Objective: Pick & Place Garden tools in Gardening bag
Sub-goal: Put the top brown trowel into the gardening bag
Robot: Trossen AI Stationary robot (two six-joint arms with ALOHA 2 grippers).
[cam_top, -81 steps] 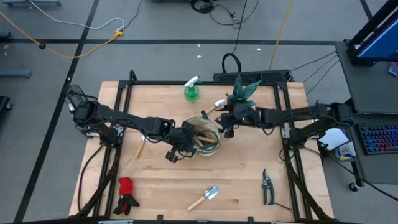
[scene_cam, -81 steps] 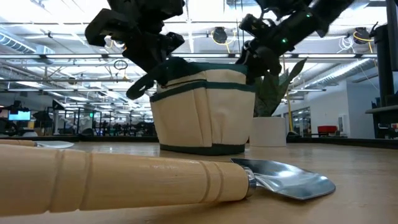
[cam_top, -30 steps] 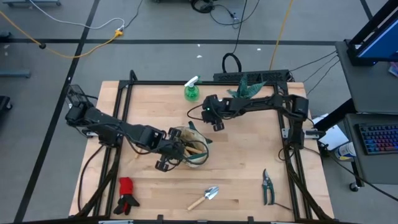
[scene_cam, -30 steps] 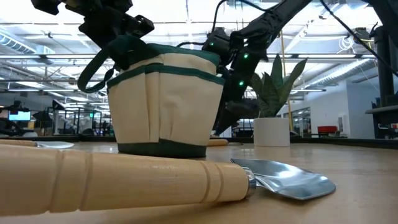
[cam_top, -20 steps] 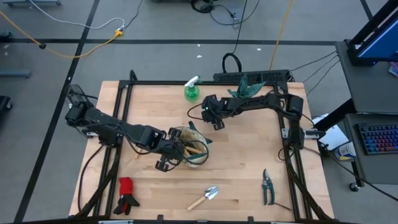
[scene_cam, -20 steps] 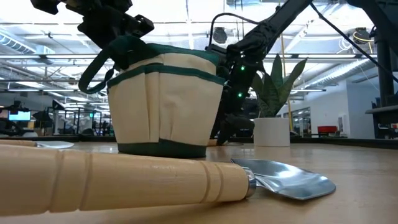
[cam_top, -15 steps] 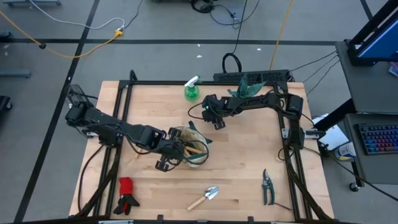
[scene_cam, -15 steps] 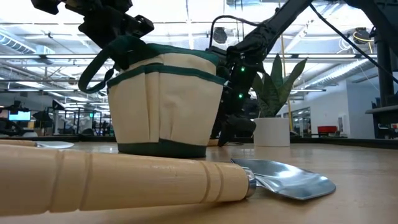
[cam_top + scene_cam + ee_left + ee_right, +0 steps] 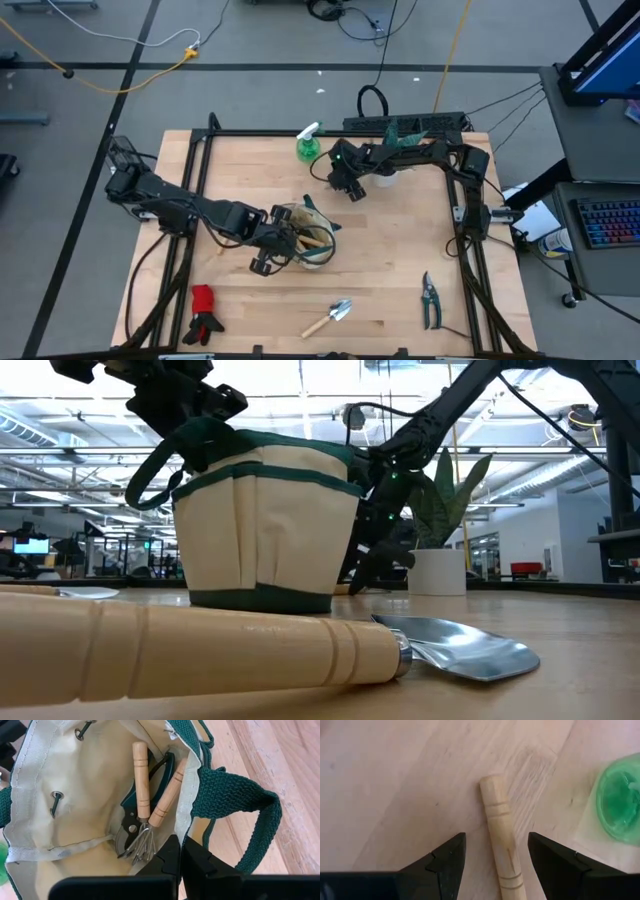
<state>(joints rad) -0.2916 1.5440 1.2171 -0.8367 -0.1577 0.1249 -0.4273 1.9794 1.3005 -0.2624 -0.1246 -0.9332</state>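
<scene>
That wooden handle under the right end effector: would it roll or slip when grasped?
Probably rolls: the wooden handle looks round and lies flat. Its turned grooves may help grip. The open right end effector straddles it.

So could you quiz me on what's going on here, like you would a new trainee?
1. True or false: the left gripper is shut on the rim of the gardening bag.
2. What lies between the open fingers of the right gripper?
A. pruning shears
B. a wooden tool handle
C. red-and-black gloves
3. Fill in: in the high view, a trowel lies on the table between the gloves and the ______.

Key:
1. True; its fingers pinch the fabric edge.
2. B; the wooden handle lies on the table beside the green spray bottle.
3. pruning shears.
</scene>
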